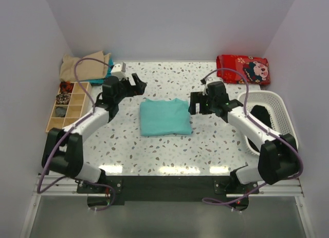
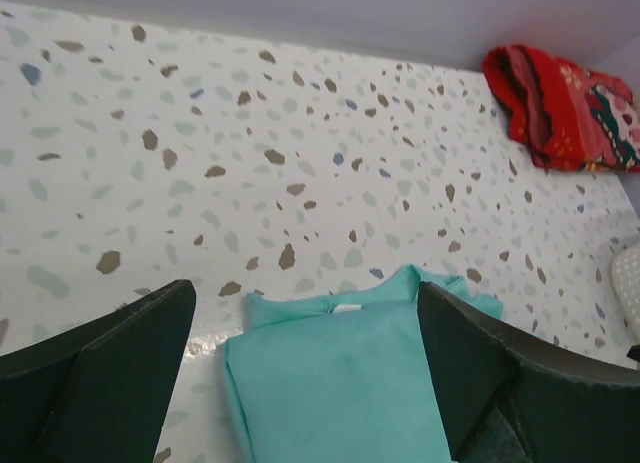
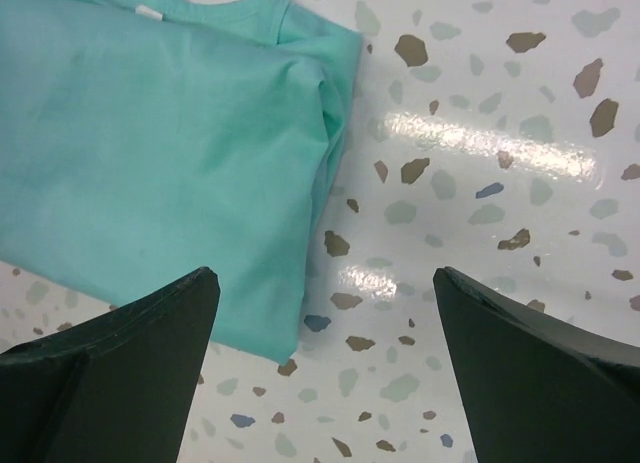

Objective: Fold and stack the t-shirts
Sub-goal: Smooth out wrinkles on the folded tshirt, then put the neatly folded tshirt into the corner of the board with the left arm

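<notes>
Judging the step: the teal t-shirt (image 1: 165, 117) lies folded at the centre of the table (image 1: 216, 145), so it is probably time to square it up or fetch another.
Left gripper (image 1: 139, 84): fingers spread, holding nothing, just upper left of the shirt.
Right gripper (image 1: 193, 103): fingers spread, empty, beside the shirt's right edge.
Right edge: the layers look slightly uneven, so pinch them all together, low and flat.
Next shirt: the dark one in the basket.
</notes>
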Available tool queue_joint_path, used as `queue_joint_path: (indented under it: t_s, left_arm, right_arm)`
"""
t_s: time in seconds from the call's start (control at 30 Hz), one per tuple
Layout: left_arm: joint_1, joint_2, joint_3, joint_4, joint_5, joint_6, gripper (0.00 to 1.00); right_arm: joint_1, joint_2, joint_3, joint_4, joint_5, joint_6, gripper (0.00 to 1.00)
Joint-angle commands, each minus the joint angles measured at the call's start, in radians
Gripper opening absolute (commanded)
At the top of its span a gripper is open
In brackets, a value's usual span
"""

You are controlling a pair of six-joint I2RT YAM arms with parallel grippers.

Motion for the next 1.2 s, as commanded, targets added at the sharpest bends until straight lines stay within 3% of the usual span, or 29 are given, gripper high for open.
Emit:
queue_joint_path:
  t_s: [0.0,0.1,0.23,0.5,0.97,1.17]
  left_arm:
    - [0.003,-0.148,-0.043,-0.196,-0.172,0.030,0.98]
    - [0.003,-0.198,-0.130,-0.237,-0.137,0.019,0.98]
    - [0.002,-0.289,-0.304,-0.174,-0.052,-0.047,0.97]
    - [0.000,-0.309,-0.408,-0.123,0.003,-0.065,0.98]
    - [-0.038,-0.120,-0.451,0.070,0.087,-0.122,0.98]
    - [-0.053,0.047,-0.428,0.285,0.251,-0.188,0.96]
  right_arm:
    - [-0.001,0.055,0.072,-0.004,0.090,-0.053,0.94]
    - [-0.003,0.080,0.085,0.010,0.079,-0.059,0.93]
    - [-0.004,0.131,0.113,0.007,0.079,-0.073,0.93]
    - [-0.009,0.186,0.124,0.013,0.039,-0.075,0.93]
    - [-0.014,0.172,0.089,0.020,0.036,-0.081,0.93]
    - [-0.012,0.189,0.095,0.009,0.037,-0.084,0.93]
